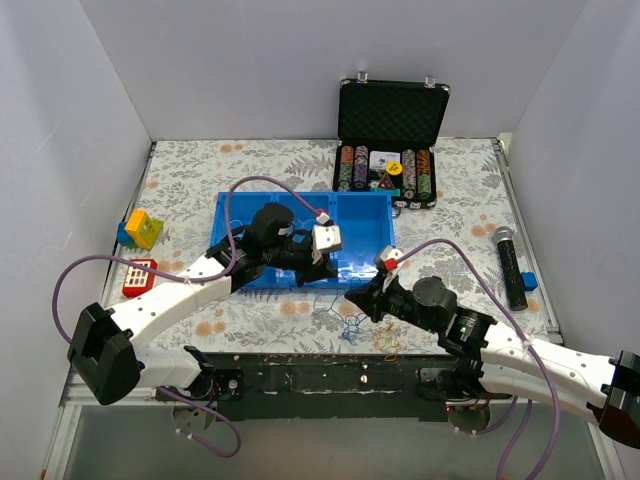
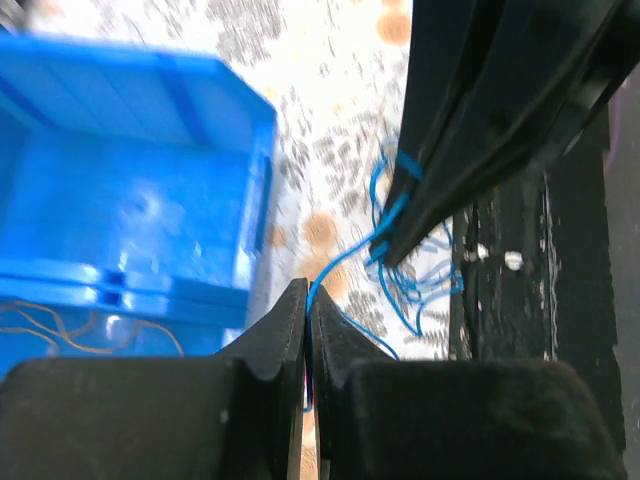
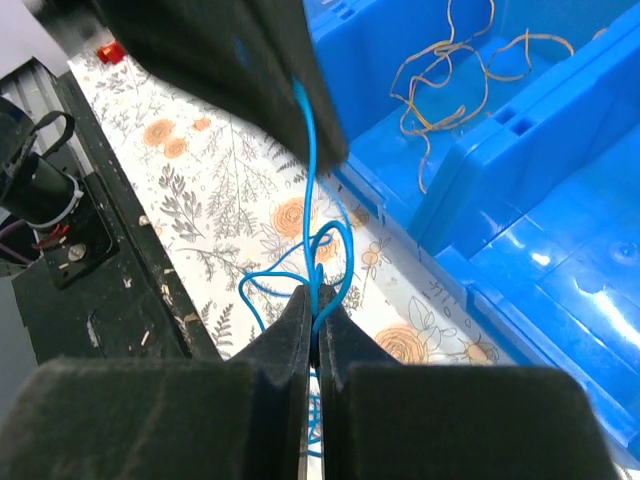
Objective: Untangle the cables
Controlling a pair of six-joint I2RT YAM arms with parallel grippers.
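A thin blue cable (image 1: 350, 322) lies in tangled loops on the floral table near the front edge. My left gripper (image 1: 325, 270) is shut on one strand of it (image 2: 345, 255), its tips (image 2: 307, 290) closed over the wire. My right gripper (image 1: 352, 297) is shut on another part of the blue cable (image 3: 308, 150), tips (image 3: 313, 295) pinching a loop. The strand runs slack between both grippers, which are close together. A yellow wire (image 1: 392, 348) lies by the table's front edge. Thin tan wire (image 3: 440, 60) lies loose inside the blue bin.
A blue divided bin (image 1: 230, 200) sits just behind the grippers. An open case of poker chips (image 1: 390, 140) stands at the back. A black microphone (image 1: 510, 265) lies right. Toy blocks (image 1: 143, 228) and a red item (image 1: 139, 277) lie left.
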